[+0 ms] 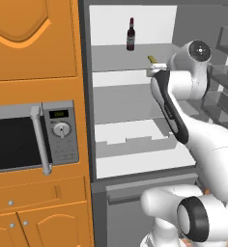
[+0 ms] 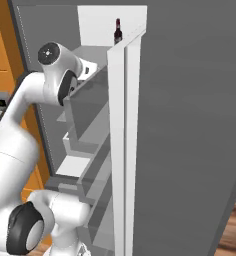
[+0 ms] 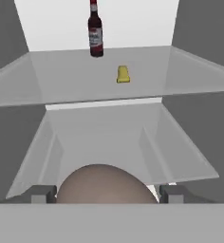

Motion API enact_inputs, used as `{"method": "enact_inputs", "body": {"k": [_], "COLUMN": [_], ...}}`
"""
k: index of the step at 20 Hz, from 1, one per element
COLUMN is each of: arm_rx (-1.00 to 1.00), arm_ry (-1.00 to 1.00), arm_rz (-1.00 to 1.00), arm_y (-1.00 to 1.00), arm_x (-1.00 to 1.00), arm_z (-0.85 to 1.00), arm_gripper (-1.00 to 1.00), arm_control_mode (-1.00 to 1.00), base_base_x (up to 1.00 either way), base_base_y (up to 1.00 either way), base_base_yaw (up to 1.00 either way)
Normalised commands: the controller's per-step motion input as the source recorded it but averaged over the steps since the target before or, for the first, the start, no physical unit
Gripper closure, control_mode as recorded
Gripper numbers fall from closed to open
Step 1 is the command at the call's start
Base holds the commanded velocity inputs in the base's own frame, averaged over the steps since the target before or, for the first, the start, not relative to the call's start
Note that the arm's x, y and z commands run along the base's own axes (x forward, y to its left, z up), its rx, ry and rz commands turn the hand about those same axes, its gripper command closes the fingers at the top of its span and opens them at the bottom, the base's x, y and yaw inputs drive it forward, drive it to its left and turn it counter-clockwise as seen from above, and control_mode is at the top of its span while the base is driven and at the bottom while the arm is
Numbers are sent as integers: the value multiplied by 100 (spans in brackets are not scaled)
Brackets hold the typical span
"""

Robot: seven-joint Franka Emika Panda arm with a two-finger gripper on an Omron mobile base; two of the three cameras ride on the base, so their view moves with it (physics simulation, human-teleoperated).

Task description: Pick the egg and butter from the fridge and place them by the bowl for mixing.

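The tall grey fridge [image 1: 135, 96] with its white inside stood open, and the white robot arm [image 1: 183, 111] was reached into it. In the hand view, the small round beige-grey egg [image 3: 104, 184] was seen right at the bottom, between the two dark fingertips [image 3: 40, 193] of the hand [image 3: 104, 194], one on each side, so the egg seemed to be held. The fingertips were set just as wide as the egg. The tiny yellow block of butter [image 3: 123, 74] was lying on the grey upper shelf [image 3: 61, 80], further back in the fridge. A dark bottle with a red label [image 3: 95, 31] stood upright behind it and to its left, near the white back wall. In the left base view, the butter [image 1: 151, 59] was seen on the same shelf, close above the arm's end, with the bottle [image 1: 131, 35] off to its left. A silver microwave [image 1: 31, 137] was set in the orange cupboards [image 1: 34, 38] left of the fridge.
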Motion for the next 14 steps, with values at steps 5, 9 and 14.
{"method": "enact_inputs", "body": {"k": [5,9,14], "arm_rx": [12,4,0], "arm_ry": [16,7,10], "arm_rz": [-2,-4,-1], "arm_y": [2,15,17], "arm_x": [-100,-100,-100], "arm_z": [-2,-1,-5], "arm_gripper": [100,100,100], "arm_control_mode": [-100,-100,-100], "base_base_x": [0,0,0], "base_base_y": [0,0,0], "base_base_yaw": [0,0,0]}}
